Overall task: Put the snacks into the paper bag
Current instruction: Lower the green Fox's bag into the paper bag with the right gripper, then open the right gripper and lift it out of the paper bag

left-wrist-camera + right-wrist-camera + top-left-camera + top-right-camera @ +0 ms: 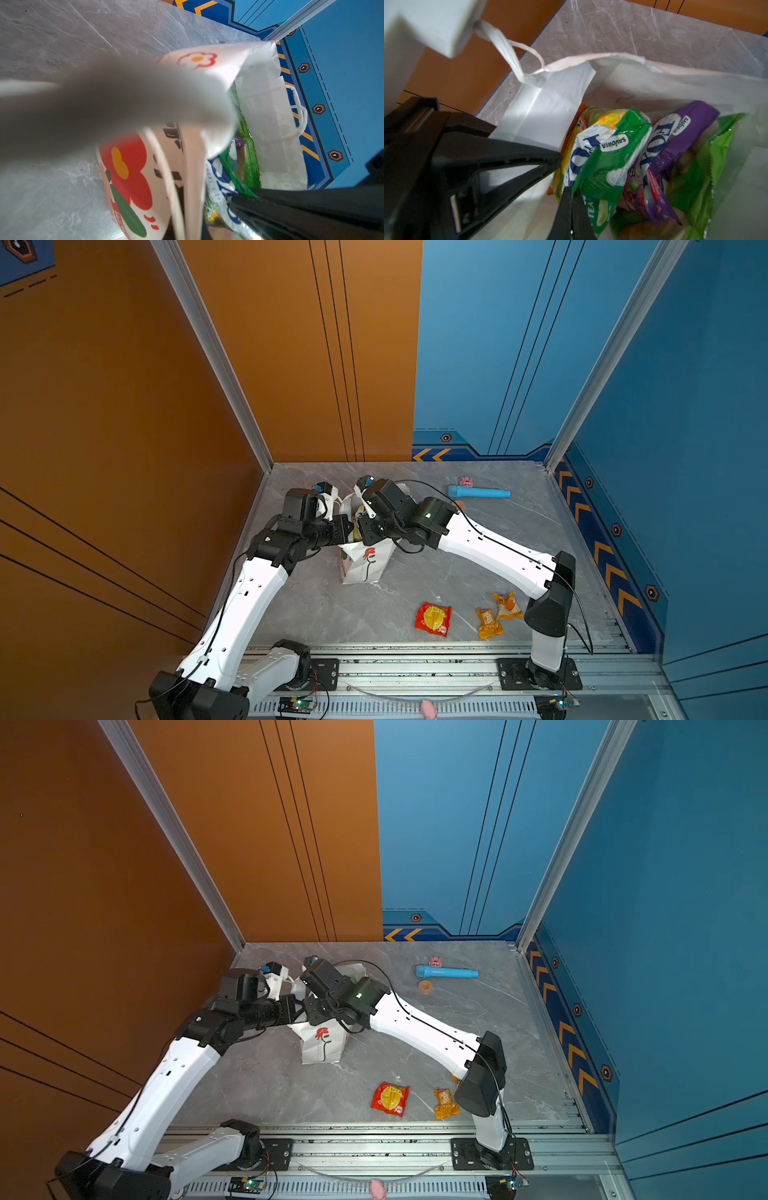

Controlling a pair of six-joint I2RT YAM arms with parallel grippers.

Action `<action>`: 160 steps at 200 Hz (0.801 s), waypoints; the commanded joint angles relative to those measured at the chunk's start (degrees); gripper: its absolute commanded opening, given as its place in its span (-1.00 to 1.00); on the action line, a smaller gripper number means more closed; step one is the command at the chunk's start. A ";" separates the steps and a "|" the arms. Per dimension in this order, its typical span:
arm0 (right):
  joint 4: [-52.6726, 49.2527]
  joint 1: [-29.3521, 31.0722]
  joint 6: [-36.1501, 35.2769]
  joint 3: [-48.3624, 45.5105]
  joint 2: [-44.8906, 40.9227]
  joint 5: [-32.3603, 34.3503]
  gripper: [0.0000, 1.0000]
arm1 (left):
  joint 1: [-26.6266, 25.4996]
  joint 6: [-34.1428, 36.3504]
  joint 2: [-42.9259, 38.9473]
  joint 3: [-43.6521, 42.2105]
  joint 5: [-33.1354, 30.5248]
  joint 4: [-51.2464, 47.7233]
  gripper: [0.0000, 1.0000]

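3 snacks lie loose on the table: 1 red wrapper and 2 orange-yellow wrappers, well apart from the paper bag, which stands farther back with several packets inside. Left fingers pinch its rim. Right fingers, down in its mouth, look closed beside the green candy bag.

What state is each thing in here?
White flower-printed paper bag: upright, mouth open, partly filled.
Green candy packet: inside the bag, next to right gripper, jaws shut.
Purple candy packet: inside the bag.
Left gripper: jaws shut on the bag's paper rim.
Red wrapper: lying on the grey table, outside the bag.
Two orange-yellow wrappers: also on the table.
Blue cylinder: lying on its side.
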 commanded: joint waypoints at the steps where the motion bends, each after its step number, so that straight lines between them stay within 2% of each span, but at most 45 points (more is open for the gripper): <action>1: -2.94 -2.93 3.92 -1.30 -0.31 2.68 -1.00 | -0.10 1.59 -3.57 1.12 2.61 7.50 -1.00; 28: -0.62 -7.42 8.35 -8.90 -4.92 0.94 -1.00 | 0.58 1.17 -3.62 1.11 2.67 7.50 -1.00; 61: -0.09 -6.91 9.13 -11.89 -5.13 0.23 -1.00 | 1.07 0.97 -3.53 1.09 2.87 7.59 -1.00; 146: -5.56 -4.56 7.84 -1.25 1.48 0.74 -1.00 | 1.02 0.97 -3.12 1.06 2.94 7.68 -1.00; 160: -7.00 -5.00 8.54 -0.83 1.71 1.81 -0.92 | 1.01 1.01 -3.17 1.02 2.75 7.66 -1.00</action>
